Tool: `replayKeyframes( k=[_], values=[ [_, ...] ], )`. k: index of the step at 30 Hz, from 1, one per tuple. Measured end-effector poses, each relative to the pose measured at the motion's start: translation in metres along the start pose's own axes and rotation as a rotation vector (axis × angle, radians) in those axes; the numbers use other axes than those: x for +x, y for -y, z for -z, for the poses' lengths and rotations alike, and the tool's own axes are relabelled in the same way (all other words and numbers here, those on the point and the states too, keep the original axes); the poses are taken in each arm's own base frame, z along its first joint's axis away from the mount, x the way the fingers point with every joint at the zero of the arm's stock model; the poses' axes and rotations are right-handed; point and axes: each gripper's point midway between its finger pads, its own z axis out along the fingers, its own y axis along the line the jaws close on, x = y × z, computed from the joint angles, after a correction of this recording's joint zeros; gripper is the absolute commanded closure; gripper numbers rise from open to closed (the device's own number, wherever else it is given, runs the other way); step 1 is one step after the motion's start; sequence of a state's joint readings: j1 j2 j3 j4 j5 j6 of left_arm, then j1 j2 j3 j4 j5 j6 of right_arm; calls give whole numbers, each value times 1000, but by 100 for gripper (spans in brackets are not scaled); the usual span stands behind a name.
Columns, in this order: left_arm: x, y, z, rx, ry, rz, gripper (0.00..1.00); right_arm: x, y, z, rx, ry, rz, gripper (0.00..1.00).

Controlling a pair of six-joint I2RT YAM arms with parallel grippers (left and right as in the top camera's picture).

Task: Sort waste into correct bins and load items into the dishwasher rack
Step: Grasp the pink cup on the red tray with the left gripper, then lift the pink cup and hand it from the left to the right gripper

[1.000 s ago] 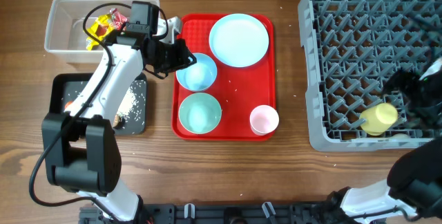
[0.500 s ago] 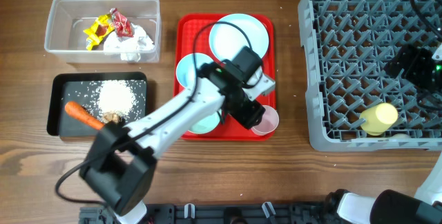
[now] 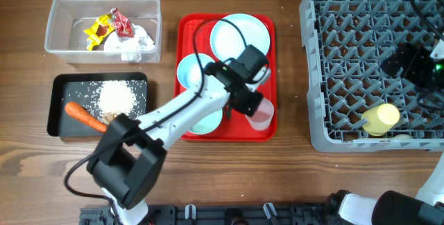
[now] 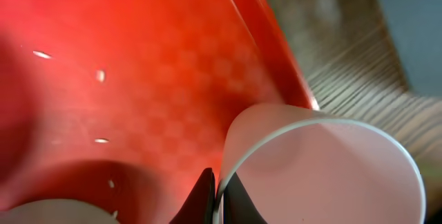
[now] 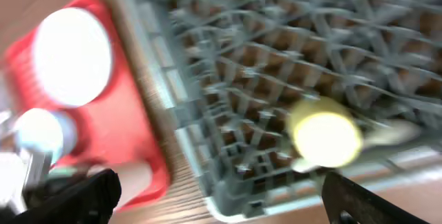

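Overhead tells you the waste (image 3: 116,97) is sorted into the clear tub (image 3: 69,17) and black tray (image 3: 59,93), and the yellow cup (image 3: 380,119) sits in the rack (image 3: 347,44). Your left fingers (image 4: 200,200) pinch the pink cup (image 3: 261,116) by its rim on the red tray (image 3: 272,51), while your right fingers (image 5: 76,196) hang spread. You have the plate (image 3: 239,51) and bowls (image 3: 189,74) left to load.

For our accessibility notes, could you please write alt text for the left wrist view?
The left gripper pinches the rim of a pale pink cup, clamping its wall from both sides. Below lies a red tray dotted with a few rice grains, with wooden table beyond its edge.
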State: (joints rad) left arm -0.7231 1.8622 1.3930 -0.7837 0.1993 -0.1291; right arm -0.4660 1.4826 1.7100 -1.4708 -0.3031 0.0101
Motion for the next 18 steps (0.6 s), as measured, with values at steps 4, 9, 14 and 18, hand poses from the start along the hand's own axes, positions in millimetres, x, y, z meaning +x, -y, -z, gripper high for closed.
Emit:
replayKeyframes(
  k=[4, 9, 14, 18],
  values=[
    [-78, -29, 109, 326, 344, 170, 96, 0, -93, -12, -382, 35, 315, 5],
    [-103, -48, 195, 715, 513, 207, 96, 19, -205, -23, -913, 127, 611, 8],
    [-92, -23, 216, 910, 457, 153, 96, 39, -279, 0, -1220, 198, 780, 8],
    [-91, -16, 226, 963, 460, 113, 96, 50, -296, 8, -1271, 152, 770, 9]
  ],
)
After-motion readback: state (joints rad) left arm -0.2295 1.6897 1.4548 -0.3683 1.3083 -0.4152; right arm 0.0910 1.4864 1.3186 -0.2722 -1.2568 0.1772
